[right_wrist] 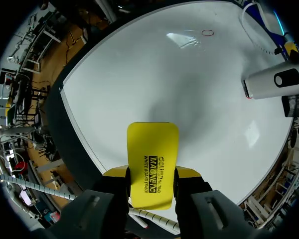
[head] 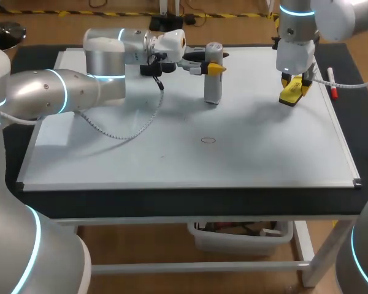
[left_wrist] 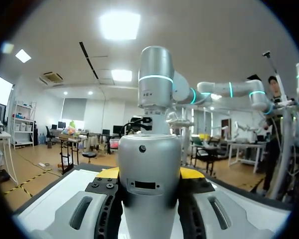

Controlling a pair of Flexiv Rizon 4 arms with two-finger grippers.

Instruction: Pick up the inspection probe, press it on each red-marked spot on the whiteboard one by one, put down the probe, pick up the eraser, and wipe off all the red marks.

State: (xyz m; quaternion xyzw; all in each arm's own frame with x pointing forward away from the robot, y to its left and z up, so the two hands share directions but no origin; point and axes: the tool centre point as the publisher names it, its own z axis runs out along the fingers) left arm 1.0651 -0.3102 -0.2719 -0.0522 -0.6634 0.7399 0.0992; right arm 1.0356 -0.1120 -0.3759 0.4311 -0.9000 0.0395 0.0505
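Note:
The silver inspection probe (head: 213,78) stands upright on the whiteboard (head: 264,153) at the back middle. My left gripper (head: 210,66) is shut on its upper part; in the left wrist view the probe (left_wrist: 149,179) fills the gap between the fingers of the left gripper (left_wrist: 149,174). My right gripper (head: 292,82) is shut on the yellow eraser (head: 291,93), which is held above the board at the back right. In the right wrist view the eraser (right_wrist: 153,159) sits between the fingers of the right gripper (right_wrist: 150,180), with the probe (right_wrist: 276,81) off to one side. A small red oval mark (head: 208,140) lies mid-board, also the red mark (right_wrist: 208,33).
A red-capped marker pen (head: 332,82) lies at the board's right edge behind the eraser. A coiled white cable (head: 129,131) hangs from my left arm over the board's left half. The black table edge (head: 172,199) runs along the front.

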